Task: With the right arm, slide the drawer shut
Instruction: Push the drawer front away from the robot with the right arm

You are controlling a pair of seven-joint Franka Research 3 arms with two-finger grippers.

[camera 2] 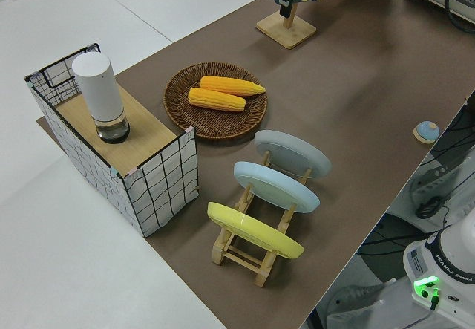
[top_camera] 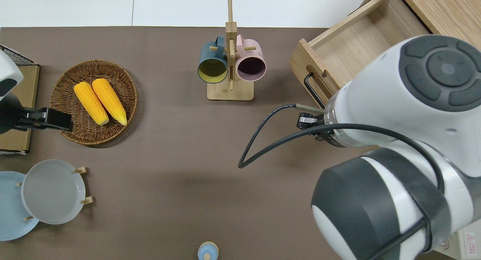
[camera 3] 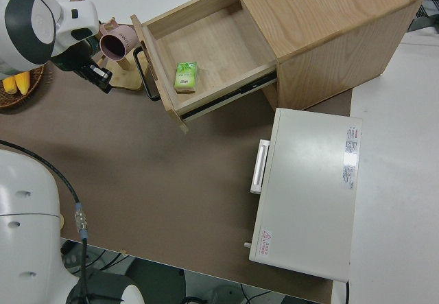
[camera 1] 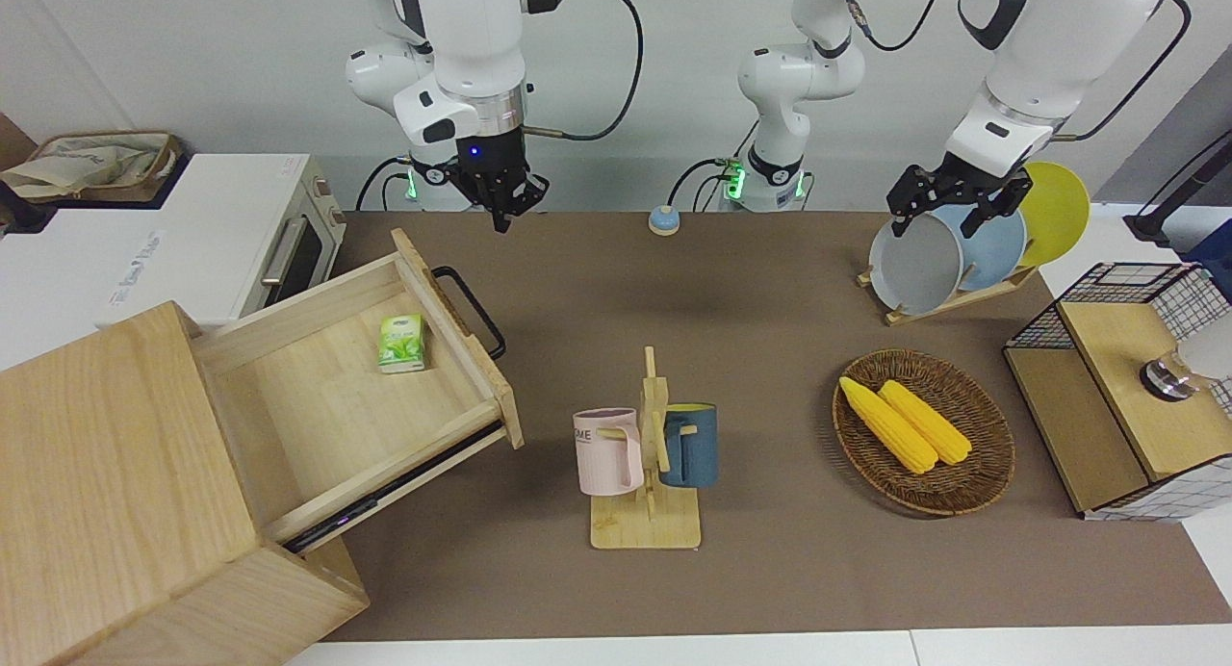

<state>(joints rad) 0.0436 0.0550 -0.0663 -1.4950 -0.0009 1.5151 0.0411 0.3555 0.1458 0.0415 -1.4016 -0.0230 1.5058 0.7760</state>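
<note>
Two corn cobs (camera 1: 905,423) lie in a wicker basket (camera 1: 982,473).

The drawer (camera 1: 385,377), wide, shallow light wood with a black bar handle (camera 1: 472,310), stands pulled fully out of its cabinet (camera 1: 115,483), front panel angled toward 2 o'clock in the front view

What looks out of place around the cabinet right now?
The drawer stands pulled far out, a small green carton lying inside near its front panel. Nothing looks spilled or damaged.
</note>
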